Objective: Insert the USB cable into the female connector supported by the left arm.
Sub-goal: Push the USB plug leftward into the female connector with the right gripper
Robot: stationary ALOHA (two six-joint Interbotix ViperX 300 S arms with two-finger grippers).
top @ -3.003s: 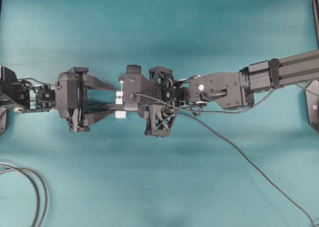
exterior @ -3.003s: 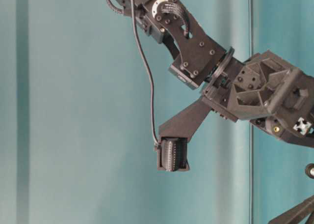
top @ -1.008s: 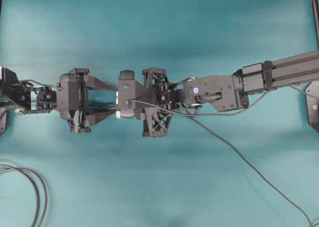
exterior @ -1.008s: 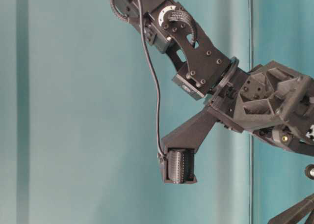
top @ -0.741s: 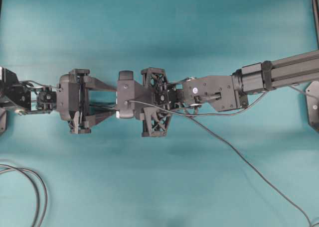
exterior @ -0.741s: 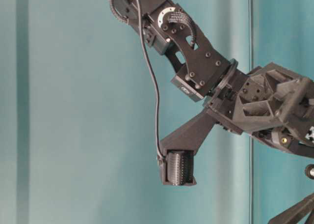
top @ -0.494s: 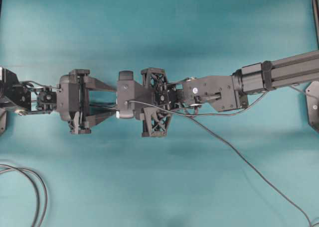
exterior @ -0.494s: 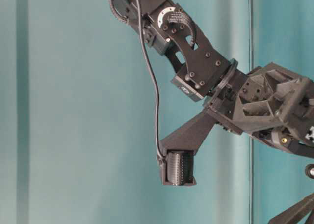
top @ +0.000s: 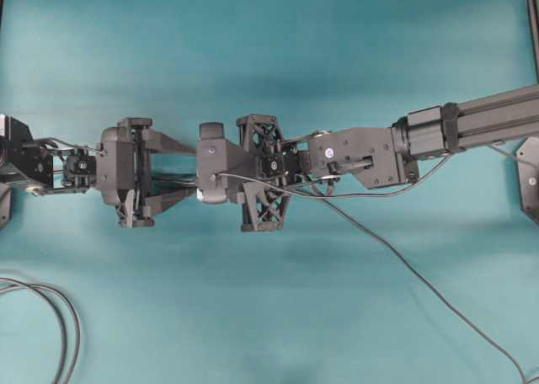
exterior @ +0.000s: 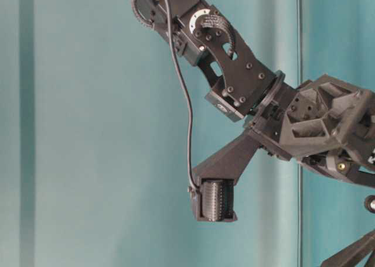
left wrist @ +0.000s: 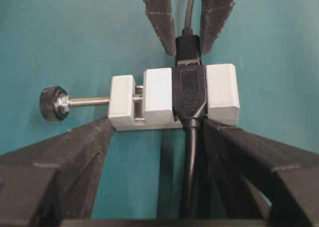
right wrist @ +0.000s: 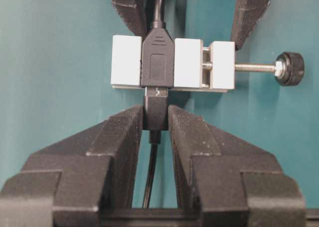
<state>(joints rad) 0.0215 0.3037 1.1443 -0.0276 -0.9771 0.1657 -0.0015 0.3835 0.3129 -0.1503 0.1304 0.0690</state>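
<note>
Black arms (top: 472, 123), ribbed hand (right wrist: 157, 137) pads.

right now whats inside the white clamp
The white clamp grips the black socket. The plug, held by the right pincer, butts against the socket's mouth. Its metal tip is hidden, so insertion depth is unclear.

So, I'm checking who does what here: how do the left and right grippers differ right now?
The left gripper stands wide open, its fingers bracing the white clamp; the right gripper is shut on the USB cable plug. The left supports the female connector; the right presses the plug against it. Both are black, facing each other.
</note>
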